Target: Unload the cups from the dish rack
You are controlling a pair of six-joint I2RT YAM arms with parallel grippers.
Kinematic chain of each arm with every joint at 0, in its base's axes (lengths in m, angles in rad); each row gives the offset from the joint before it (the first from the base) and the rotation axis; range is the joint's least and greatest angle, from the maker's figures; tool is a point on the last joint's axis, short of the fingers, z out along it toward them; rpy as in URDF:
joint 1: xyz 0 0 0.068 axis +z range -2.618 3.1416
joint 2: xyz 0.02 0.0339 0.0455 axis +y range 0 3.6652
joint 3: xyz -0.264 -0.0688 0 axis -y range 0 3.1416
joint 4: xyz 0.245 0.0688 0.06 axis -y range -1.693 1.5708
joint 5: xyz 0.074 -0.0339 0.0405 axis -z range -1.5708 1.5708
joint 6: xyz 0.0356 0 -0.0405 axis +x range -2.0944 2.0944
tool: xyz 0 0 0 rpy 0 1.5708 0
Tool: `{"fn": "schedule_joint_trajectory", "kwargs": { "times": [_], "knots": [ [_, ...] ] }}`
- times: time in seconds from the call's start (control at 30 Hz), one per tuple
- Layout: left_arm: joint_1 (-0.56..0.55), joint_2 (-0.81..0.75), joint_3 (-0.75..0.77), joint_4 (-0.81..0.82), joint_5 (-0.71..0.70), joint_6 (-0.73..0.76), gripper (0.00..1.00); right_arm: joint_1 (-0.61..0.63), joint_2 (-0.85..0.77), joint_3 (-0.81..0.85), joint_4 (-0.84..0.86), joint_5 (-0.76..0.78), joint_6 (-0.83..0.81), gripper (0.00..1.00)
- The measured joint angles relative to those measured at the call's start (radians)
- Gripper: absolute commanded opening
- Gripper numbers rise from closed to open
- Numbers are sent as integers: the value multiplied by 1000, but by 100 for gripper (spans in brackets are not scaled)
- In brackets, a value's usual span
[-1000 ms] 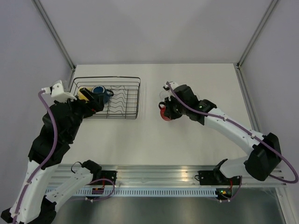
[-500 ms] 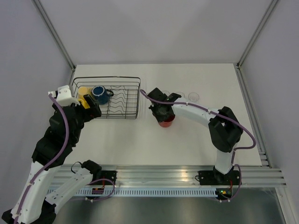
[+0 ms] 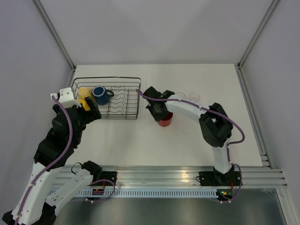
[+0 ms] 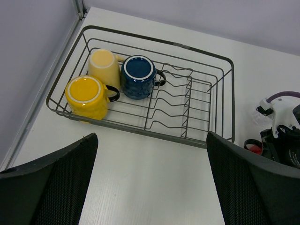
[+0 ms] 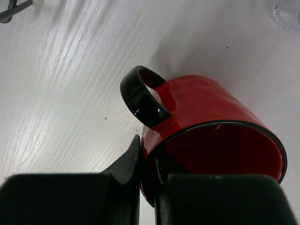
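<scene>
Right gripper [image 5: 148, 163] low mid-table, pinching red mug [image 5: 201, 105] by rim; left gripper [image 4: 150, 140] gapes wide. Dish rack [image 4: 226, 89] holds three mugs [image 4: 86, 96] [image 4: 104, 65] [image 4: 139, 77] — two tumblers [image 3: 181, 96] [image 3: 194, 96] by far edge.

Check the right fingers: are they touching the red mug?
Touching. The right wrist view shows the fingers pinching the red mug wall at its rim, one outside and one inside.

Grey walls [image 3: 154, 28] enclose a white table [image 3: 140, 145] edged by an aluminium rail [image 3: 159, 174].
</scene>
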Motion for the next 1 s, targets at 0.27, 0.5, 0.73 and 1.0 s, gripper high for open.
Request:
{"fn": "schedule_joint_trajectory", "kwargs": {
  "times": [0.27,0.5,0.73,1.0],
  "knots": [
    [0,27,2,-6,-2,-1,100,0,-3,12,-9,24,-6,37],
    [9,185,49,-50,-18,-48,100,0,-90,50,-51,49,-8,48],
    [204,394,125,-56,109,-101,100,-1,-399,-2,-16,80,-9,90],
    [374,588,166,-55,222,-239,100,-1,-793,-244,159,62,-14,98]
  ]
}}
